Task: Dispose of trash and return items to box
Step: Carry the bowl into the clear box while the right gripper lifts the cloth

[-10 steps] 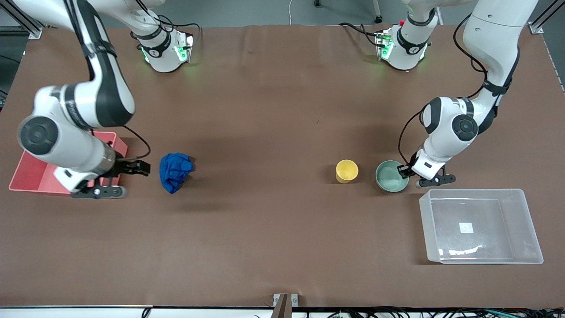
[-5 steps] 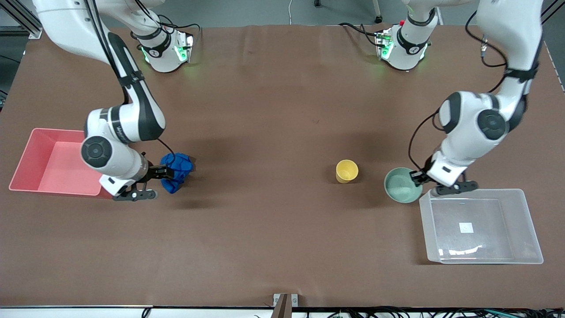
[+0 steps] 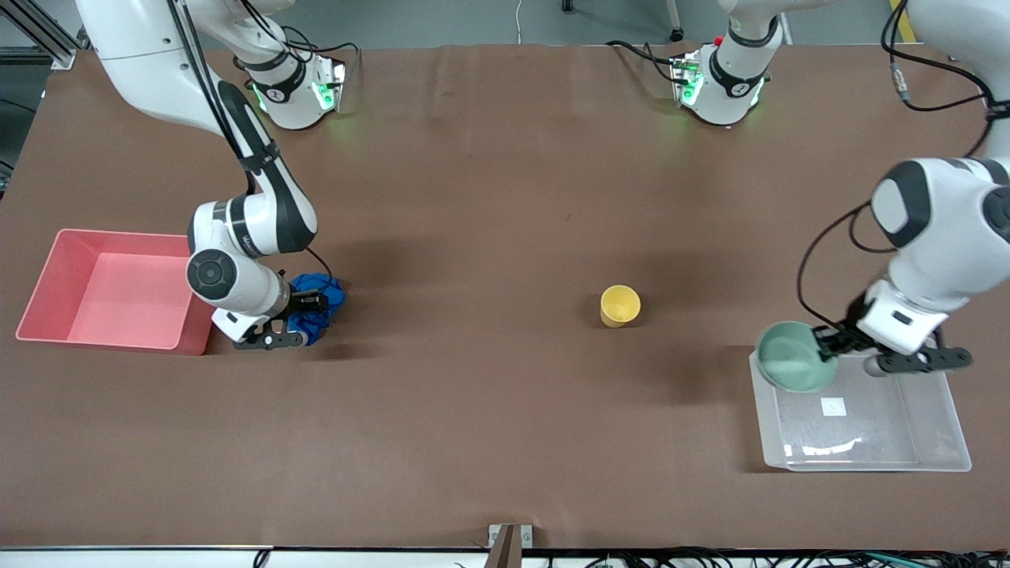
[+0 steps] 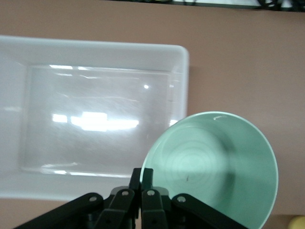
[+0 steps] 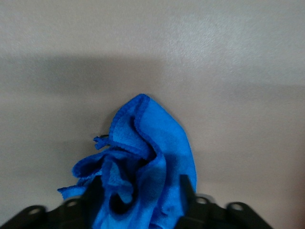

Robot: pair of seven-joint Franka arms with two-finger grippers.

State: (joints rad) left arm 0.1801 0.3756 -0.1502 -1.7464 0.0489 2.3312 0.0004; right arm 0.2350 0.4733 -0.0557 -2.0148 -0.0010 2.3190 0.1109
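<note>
The trash, a wad of deep blue cloth (image 3: pixel 322 301), lies on the table beside the pink bin. My right gripper (image 3: pixel 310 317) is down at it, open, with one finger on each side of the cloth (image 5: pixel 143 152); in the right wrist view the gripper (image 5: pixel 139 191) straddles it. My left gripper (image 3: pixel 828 341) is shut on the rim of the mint-green bowl (image 3: pixel 791 368) and holds it over the corner of the clear box (image 3: pixel 860 464). The left wrist view shows that gripper (image 4: pixel 142 174), the bowl (image 4: pixel 214 167) and the box (image 4: pixel 95 47). The yellow cup (image 3: pixel 620 305) stands upright mid-table.
The pink bin (image 3: pixel 110 290) sits at the right arm's end of the table, close to the cloth. The clear box has a white sticker (image 3: pixel 833 406) on its floor. Both arm bases stand along the table's top edge in the front view.
My left gripper has lifted the bowl off the table and carried it to the box's corner. My right gripper has moved from in front of the pink bin onto the blue cloth.
</note>
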